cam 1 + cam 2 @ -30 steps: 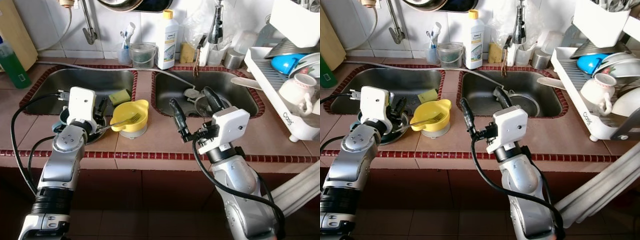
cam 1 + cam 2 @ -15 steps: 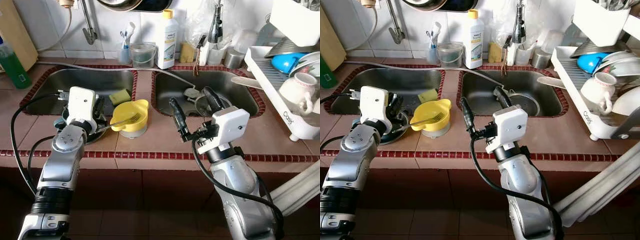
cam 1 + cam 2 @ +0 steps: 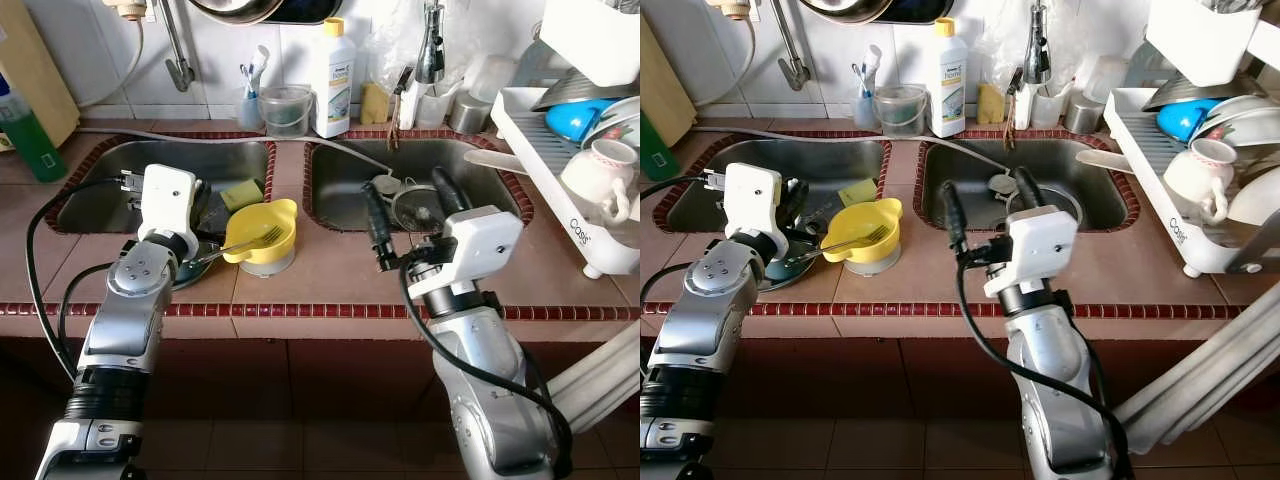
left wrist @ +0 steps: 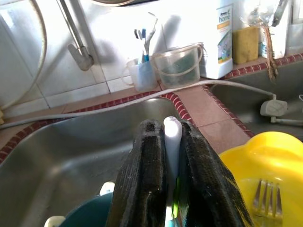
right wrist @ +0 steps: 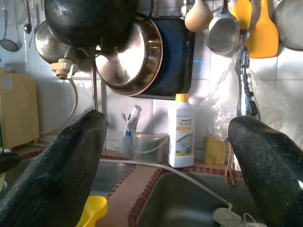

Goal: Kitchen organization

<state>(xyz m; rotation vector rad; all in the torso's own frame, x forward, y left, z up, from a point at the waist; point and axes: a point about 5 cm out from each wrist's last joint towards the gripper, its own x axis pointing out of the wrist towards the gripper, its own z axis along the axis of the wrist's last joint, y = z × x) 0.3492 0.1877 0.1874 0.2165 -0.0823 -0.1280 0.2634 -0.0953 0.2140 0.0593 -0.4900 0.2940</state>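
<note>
Between the sinks, yellow bowl (image 3: 262, 232) with fork (image 3: 247, 242); left hand (image 4: 168, 189) pinching white handle (image 4: 172, 142), right hand (image 3: 410, 200) spread

Your left gripper (image 4: 166, 189) sits just left of the yellow plastic bowl (image 3: 262, 235), its black fingers (image 4: 142, 184) pinched tight on a thin white handle (image 4: 172, 142). Your right gripper (image 3: 410, 212), right of that bowl, holds nothing, its black fingers (image 5: 71, 161) spread wide, the silver forearm raised
</note>
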